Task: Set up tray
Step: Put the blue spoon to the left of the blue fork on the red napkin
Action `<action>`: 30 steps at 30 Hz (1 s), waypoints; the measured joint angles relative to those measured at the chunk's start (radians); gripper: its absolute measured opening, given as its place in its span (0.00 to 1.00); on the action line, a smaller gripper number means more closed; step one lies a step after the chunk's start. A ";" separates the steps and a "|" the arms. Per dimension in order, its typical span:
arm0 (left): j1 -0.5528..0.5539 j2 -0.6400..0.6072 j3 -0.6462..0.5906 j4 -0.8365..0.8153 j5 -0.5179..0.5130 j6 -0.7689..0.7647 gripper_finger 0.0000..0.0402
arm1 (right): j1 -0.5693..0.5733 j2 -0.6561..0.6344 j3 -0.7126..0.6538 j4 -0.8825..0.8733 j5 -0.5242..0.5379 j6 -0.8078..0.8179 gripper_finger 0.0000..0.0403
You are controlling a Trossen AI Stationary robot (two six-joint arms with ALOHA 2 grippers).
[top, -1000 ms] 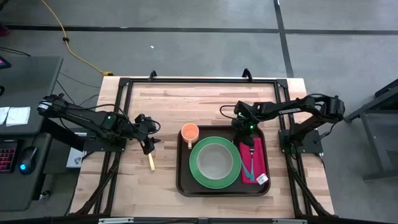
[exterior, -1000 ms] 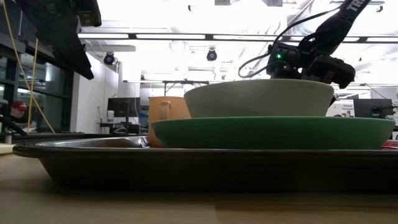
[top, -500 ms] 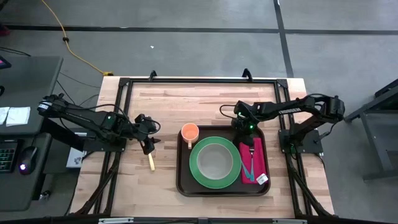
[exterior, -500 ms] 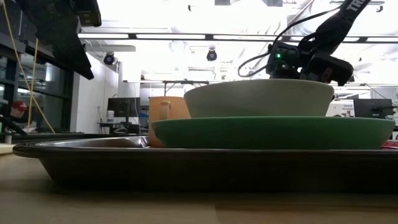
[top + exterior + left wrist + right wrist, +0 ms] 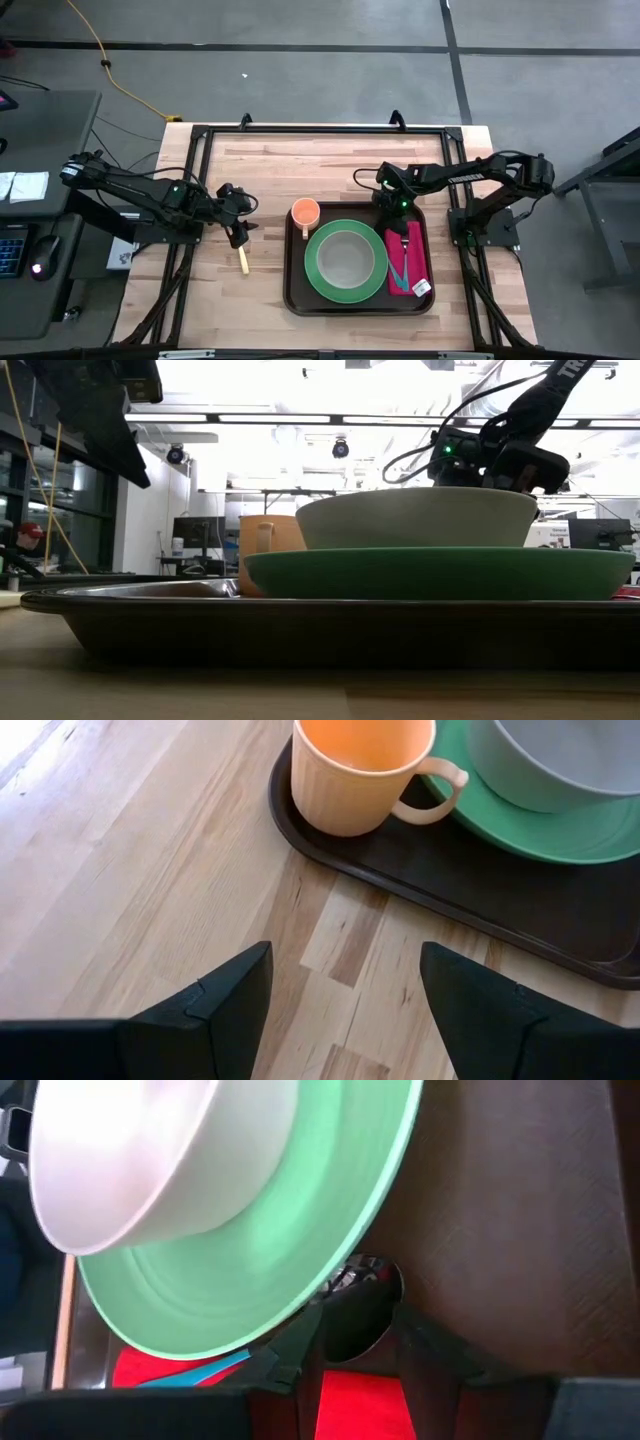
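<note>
Tray (image 5: 296,292) sits on the tabletop's right half, carrying plate (image 5: 346,261), bowl (image 5: 347,254), cup (image 5: 305,212) and napkin (image 5: 408,262). I see the right end effector (image 5: 402,214) narrowly parted over the tray's far right corner; left end effector (image 5: 240,234) spread wide, holding nothing, left of the tray.

my fingers (image 5: 290,1355): apart, over a shiny spoon bowl (image 5: 362,1295) | white bowl (image 5: 140,1155): sits on green plate (image 5: 270,1250) | plate rests on dark-brown tray (image 5: 520,1230) | red napkin (image 5: 355,1405): beneath my fingers, blue utensil (image 5: 215,1372) on it
</note>
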 joint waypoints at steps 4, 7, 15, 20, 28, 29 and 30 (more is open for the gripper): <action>0.000 0.000 0.000 -0.002 0.000 0.000 0.70 | 0.000 0.000 0.000 0.008 0.010 0.000 0.25; 0.000 0.000 0.000 -0.002 0.000 0.000 0.70 | 0.000 0.002 0.000 0.020 0.023 0.000 0.25; 0.000 0.000 0.000 -0.002 0.000 0.000 0.70 | 0.000 0.021 0.000 0.025 0.027 -0.003 0.25; 0.000 0.000 0.000 -0.002 0.000 0.000 0.70 | 0.000 0.021 0.000 0.029 0.029 -0.003 0.25; 0.000 0.000 0.000 -0.002 0.000 0.000 0.70 | 0.000 0.022 0.000 0.029 0.051 -0.001 0.25; 0.000 0.000 0.000 -0.002 0.000 0.001 0.70 | 0.000 0.022 0.000 0.029 0.053 -0.001 0.25; 0.000 0.000 0.000 -0.002 0.000 0.000 0.70 | 0.000 0.022 0.000 0.030 0.053 -0.001 0.25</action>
